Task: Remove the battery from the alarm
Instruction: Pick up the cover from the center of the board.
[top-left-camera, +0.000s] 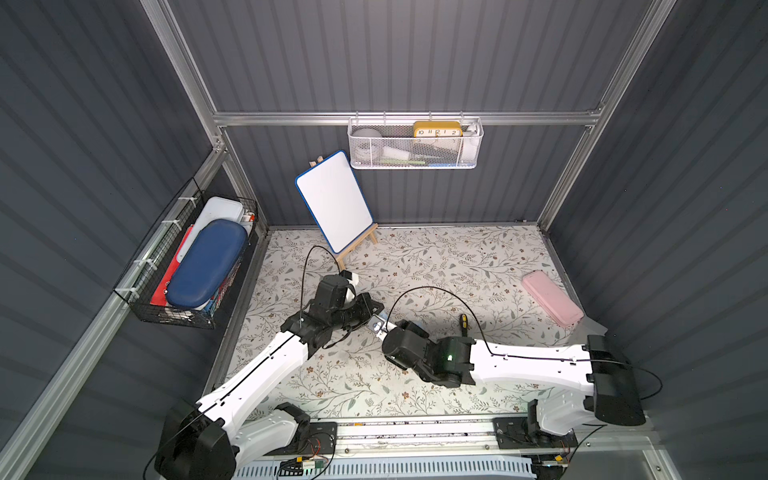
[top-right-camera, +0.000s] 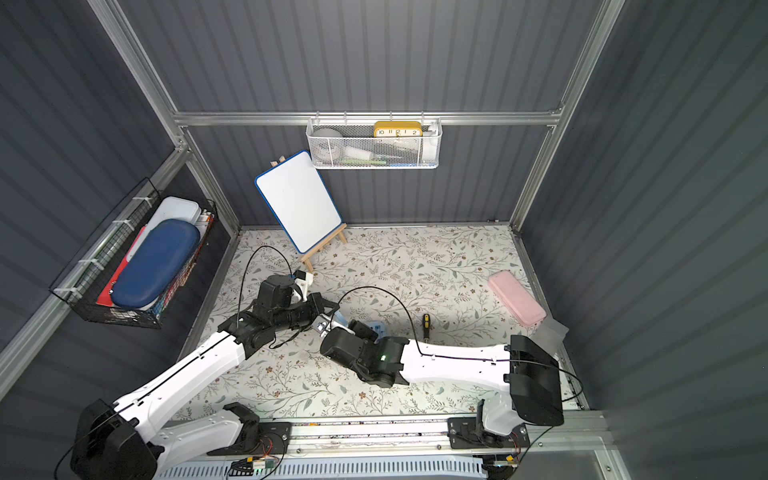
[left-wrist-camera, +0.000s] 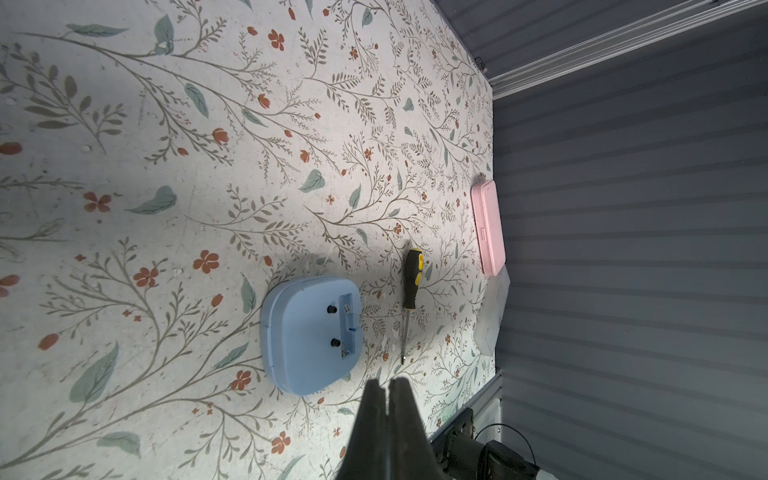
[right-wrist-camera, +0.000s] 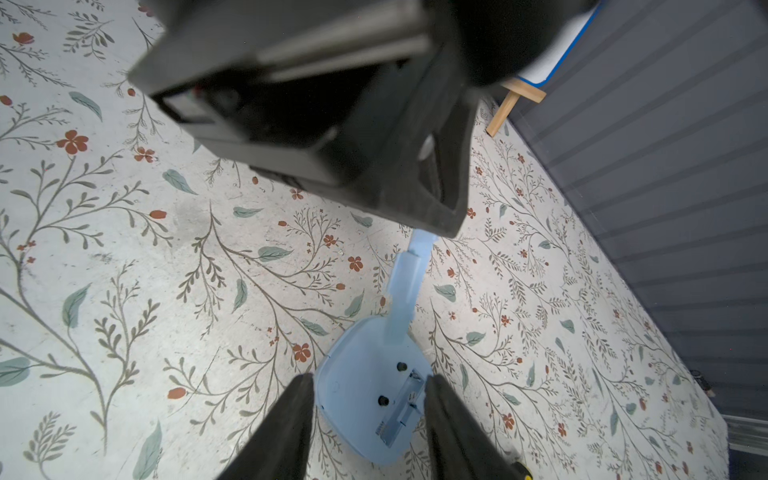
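Where grey walls end, floral tabletop (scuffed) bears alarm

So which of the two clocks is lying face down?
The light-blue alarm on the table, back up, compartment uncovered; the yellow clock stands in the white wall basket, face showing.

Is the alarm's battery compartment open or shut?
Open: in both wrist views the alarm shows its back recess uncovered, contacts showing; the left gripper holds the light-blue cover.
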